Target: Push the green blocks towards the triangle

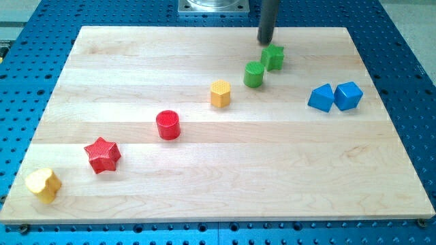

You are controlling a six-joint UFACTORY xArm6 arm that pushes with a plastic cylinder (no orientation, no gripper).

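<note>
A green star block (pixel 273 57) and a green cylinder (pixel 254 74) sit close together near the view's top, right of centre. A blue triangle block (pixel 321 98) lies to their lower right, touching a blue cube (pixel 348 95). My tip (pixel 265 41) is just above and slightly left of the green star, very close to it or touching its upper edge.
A yellow hexagon block (pixel 220 93), a red cylinder (pixel 167 125), a red star (pixel 102 154) and a yellow heart (pixel 43 184) run in a diagonal line down to the view's lower left. The wooden board (pixel 218 190) lies on a blue perforated table.
</note>
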